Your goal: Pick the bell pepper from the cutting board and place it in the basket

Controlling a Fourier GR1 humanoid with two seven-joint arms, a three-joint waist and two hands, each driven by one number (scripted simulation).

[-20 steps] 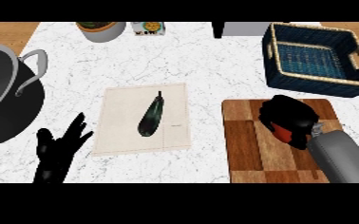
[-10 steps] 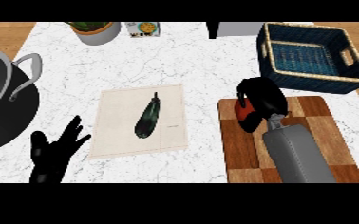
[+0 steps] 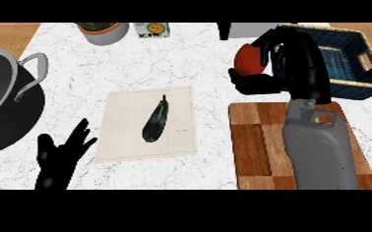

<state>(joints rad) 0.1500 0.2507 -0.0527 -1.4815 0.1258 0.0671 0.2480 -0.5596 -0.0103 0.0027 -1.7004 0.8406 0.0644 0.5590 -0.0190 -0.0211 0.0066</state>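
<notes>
I now have the pepper (image 3: 248, 59) lifted off the cutting board (image 3: 256, 142), my right hand (image 3: 291, 61) curled around it just left of the basket (image 3: 345, 64); release remains. Left hand (image 3: 62, 157) rests open.

Hardly any writing shows. At the top of the frame, left of centre, a small box (image 3: 152, 30) stands on the surface, its face bearing a yellow round emblem and a short line of dark letters beneath; the letters are too blurred to read. In the middle of the frame, the pale cloth (image 3: 123, 128) under the dark vegetable carries a tiny mark near its right edge, too small to make out. No other label, brand, number or sign can be read anywhere.
</notes>
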